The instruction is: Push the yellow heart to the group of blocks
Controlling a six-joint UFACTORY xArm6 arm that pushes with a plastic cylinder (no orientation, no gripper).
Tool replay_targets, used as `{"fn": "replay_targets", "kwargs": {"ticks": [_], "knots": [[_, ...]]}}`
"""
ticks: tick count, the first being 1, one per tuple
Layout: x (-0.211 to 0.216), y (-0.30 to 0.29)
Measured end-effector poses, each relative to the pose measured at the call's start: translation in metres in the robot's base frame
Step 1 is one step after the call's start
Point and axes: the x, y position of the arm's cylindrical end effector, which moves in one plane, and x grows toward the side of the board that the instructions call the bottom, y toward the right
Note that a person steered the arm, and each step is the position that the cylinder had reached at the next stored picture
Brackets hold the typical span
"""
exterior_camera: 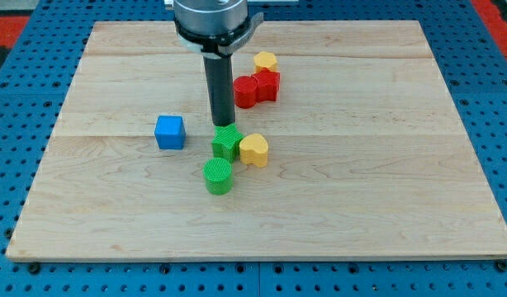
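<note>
The yellow heart (254,149) lies near the board's middle, touching the right side of a green block (227,142). A green cylinder (218,176) stands just below and left of that green block. My tip (222,124) is at the green block's top edge, up and left of the yellow heart. A red cylinder (245,91) and a red block (267,84) sit together toward the view's top, with a small yellow block (265,61) just above them.
A blue cube (169,132) stands alone to the left of my tip. The wooden board (386,198) lies on a blue pegboard (14,124) that surrounds it on all sides.
</note>
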Motion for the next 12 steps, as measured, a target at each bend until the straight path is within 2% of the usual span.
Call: {"fn": "replay_targets", "kwargs": {"ticks": [1, 2, 3, 4, 5, 7, 8, 9, 12], "knots": [[-0.033, 0.025], [-0.016, 0.077], [0.021, 0.126], [0.078, 0.181], [0.118, 0.172], [0.133, 0.082], [0.081, 0.079], [0.050, 0.083], [0.054, 0.091]]}}
